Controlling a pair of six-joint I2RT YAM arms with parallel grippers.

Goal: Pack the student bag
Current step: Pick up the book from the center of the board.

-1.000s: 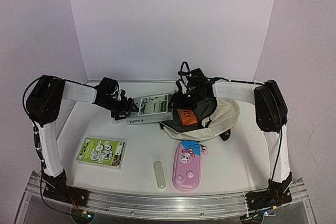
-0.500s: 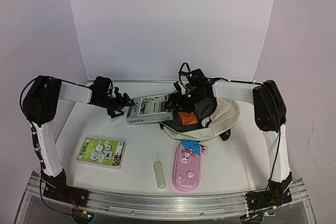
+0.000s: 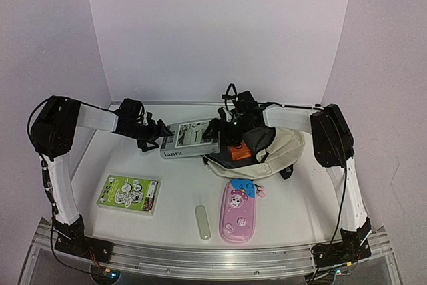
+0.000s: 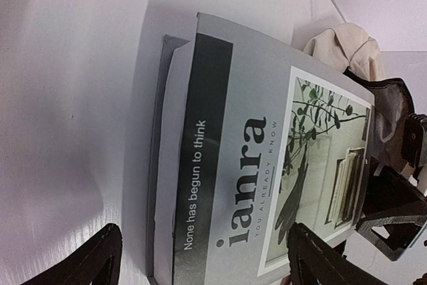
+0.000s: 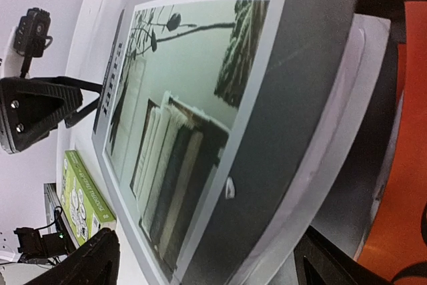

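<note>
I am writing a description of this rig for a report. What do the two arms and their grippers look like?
The left arm and right arm have white tubular links joined by bulky black joint housings, with thin black cables along them. The left gripper and right gripper are black; their fingers are dark, wedge-shaped, with triangular frames. No markings are readable.

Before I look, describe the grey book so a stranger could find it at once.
Find the cream bag, the biggest item. The grey book lies just left of it. Unlike the green book nearer the front, its cover reads ianra.
</note>
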